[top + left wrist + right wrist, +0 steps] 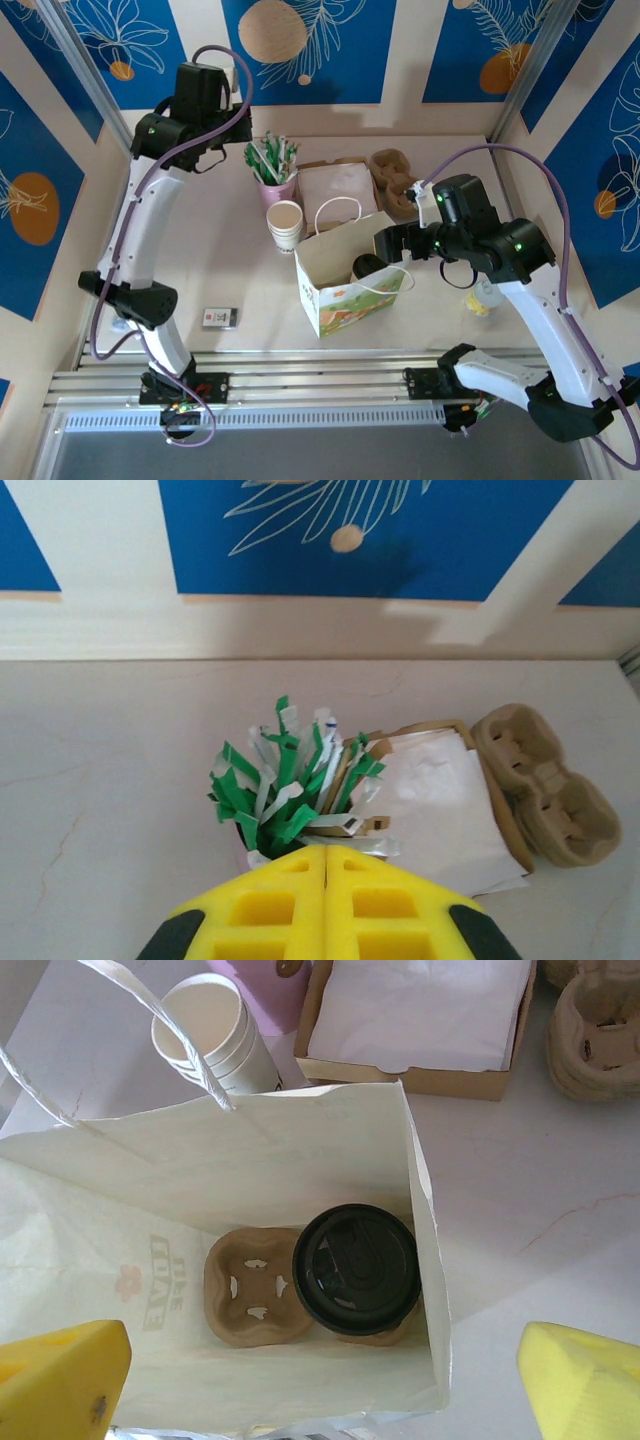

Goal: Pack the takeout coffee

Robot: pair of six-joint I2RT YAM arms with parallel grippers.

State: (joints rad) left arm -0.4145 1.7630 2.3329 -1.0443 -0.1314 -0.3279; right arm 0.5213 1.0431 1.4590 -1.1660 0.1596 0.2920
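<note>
**Coffee sits in the bag, right jaws released above it**

The coffee cup [355,1268], cream paper under a round black lid, stands upright inside the paper bag [345,290] near the middle of the table [220,260]. In the right wrist view it sits in the 3 o'clock pocket of a cardboard carrier [250,1285] on the bag's floor. The carrier's 9 o'clock pocket is bare.

The right jaws are released and spread wide. Their yellow fingers [60,1375] show at the lower corners of the right wrist view, above the bag's open mouth, touching nothing. From above, the right arm [540,310] reaches in over the bag's 3 o'clock edge.

The left jaws are clenched, their yellow fingers [290,910] pressed together with nothing between them. The left arm [150,230] holds them up at the table's 11 o'clock corner, over the pink cup of sticks [290,780].

A stack of empty cups [285,225] stands at 11 o'clock from the bag, just beside it. A box of napkins [335,190] lies at 12 o'clock, and the spare carriers [395,175] are at 1 o'clock.
</note>
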